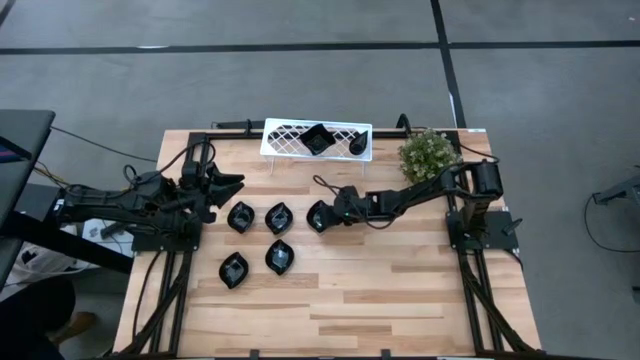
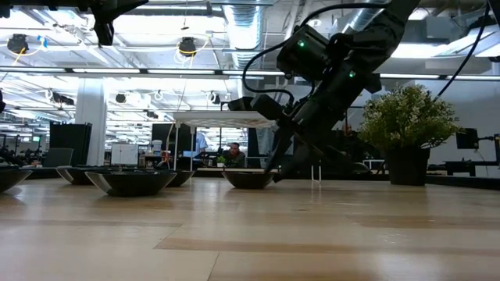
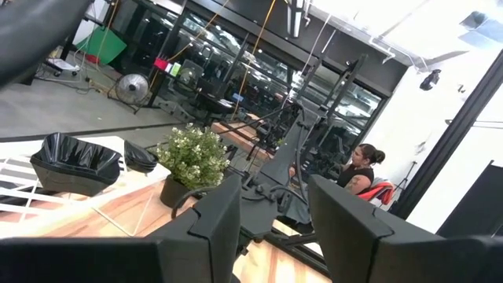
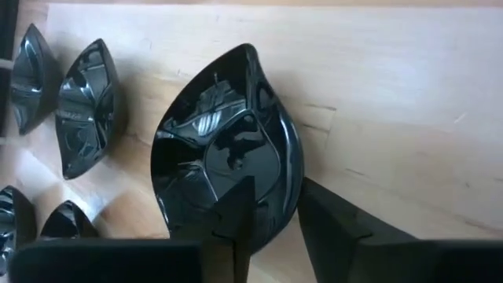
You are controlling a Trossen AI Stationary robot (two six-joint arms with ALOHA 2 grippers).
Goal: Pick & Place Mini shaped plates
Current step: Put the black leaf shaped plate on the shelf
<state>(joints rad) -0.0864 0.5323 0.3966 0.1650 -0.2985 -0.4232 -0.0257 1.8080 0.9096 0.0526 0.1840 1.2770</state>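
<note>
Several small glossy black plates lie on the wooden table; a leaf-shaped one (image 1: 318,215) (image 4: 220,149) is the right end of the far row and rests on its base (image 2: 248,179). My right gripper (image 1: 330,212) (image 4: 277,212) reaches in from the table's right, slanting down, and is open around this plate's rim. At the table's left my left gripper (image 1: 236,185) (image 3: 275,228) hangs level above the wood, open, with nothing between its fingers. A white lattice rack (image 1: 290,140) at the far edge holds a square plate (image 1: 317,138) and another plate (image 1: 357,146). My right gripper straddles the leaf plate's rim (image 4: 289,185) on its rounded end, toward the table's right. One finger (image 4: 236,216) is inside the bowl and the other (image 4: 338,224) outside the wall. The fingers slant down from the table's right. The plate's base still rests on the table.
Two more plates (image 1: 279,217) (image 1: 240,216) sit left of the one at my right gripper, and two (image 1: 280,257) (image 1: 233,270) lie nearer the front. A green potted plant (image 1: 428,155) stands at the far right, beside the right arm. Bare wood lies along the near edge.
</note>
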